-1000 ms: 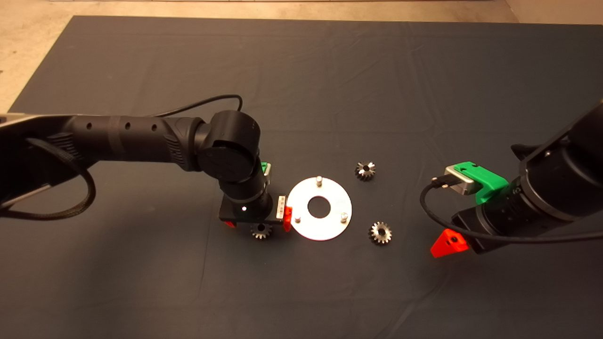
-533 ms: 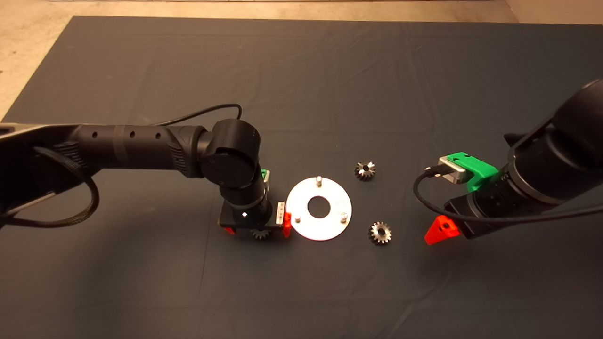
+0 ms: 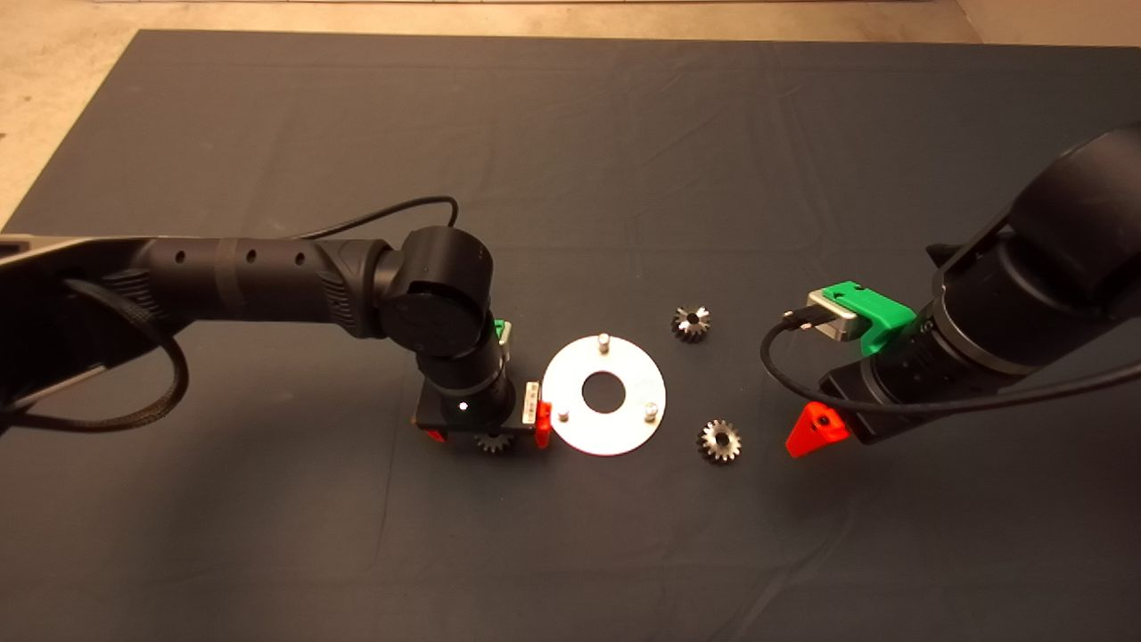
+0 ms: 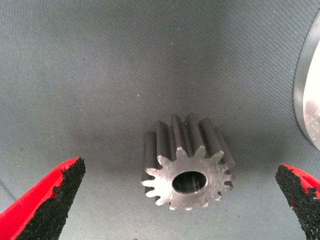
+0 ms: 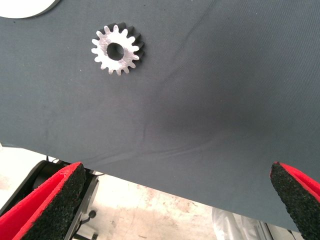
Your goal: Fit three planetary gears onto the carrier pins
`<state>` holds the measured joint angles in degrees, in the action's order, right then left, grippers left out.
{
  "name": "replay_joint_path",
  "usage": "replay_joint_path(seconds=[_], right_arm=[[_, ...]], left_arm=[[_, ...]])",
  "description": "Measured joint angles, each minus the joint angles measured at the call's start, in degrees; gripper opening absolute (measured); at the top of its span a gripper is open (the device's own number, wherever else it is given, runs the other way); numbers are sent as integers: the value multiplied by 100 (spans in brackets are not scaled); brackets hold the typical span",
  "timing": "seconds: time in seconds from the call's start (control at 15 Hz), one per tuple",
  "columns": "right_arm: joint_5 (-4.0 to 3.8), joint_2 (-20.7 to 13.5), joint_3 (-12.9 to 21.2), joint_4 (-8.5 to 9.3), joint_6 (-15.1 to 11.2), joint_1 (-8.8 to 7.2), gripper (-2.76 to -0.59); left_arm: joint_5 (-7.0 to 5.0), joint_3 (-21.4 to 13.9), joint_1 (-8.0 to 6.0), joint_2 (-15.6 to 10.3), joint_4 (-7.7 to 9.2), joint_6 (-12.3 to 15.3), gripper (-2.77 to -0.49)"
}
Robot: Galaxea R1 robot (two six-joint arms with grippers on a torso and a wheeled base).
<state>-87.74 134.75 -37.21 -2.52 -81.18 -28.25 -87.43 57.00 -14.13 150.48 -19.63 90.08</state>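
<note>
My left gripper (image 4: 182, 200), fingers apart, straddles a gear (image 4: 187, 165); I'd descend centred, then squeeze evenly across its teeth.

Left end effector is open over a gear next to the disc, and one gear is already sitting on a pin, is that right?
Not quite. The head view shows all three carrier pins on the disc bare; no gear is mounted. The rest holds: the left end effector is open around a gear lying on the mat beside the disc, and the other two gears also lie on the mat.
</note>
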Motion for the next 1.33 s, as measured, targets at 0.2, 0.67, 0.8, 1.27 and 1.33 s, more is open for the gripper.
replay_joint_path(seconds=[0.2,0.67,0.8,1.27,1.33], right_arm=[[0,24,-11,0,15,0,-60],[2,35,-16,0,15,0,-60],[2,37,-16,0,15,0,-60],[0,45,-93,0,49,2,-60],[3,50,-144,0,90,9,-60]], left_arm=[[0,0,0,2,-101,-22,-52],[0,0,0,4,-172,-46,-75],[0,0,0,4,-184,-46,-83],[0,-22,2,4,-195,-46,-109],[0,-37,2,4,-206,-46,-117]])
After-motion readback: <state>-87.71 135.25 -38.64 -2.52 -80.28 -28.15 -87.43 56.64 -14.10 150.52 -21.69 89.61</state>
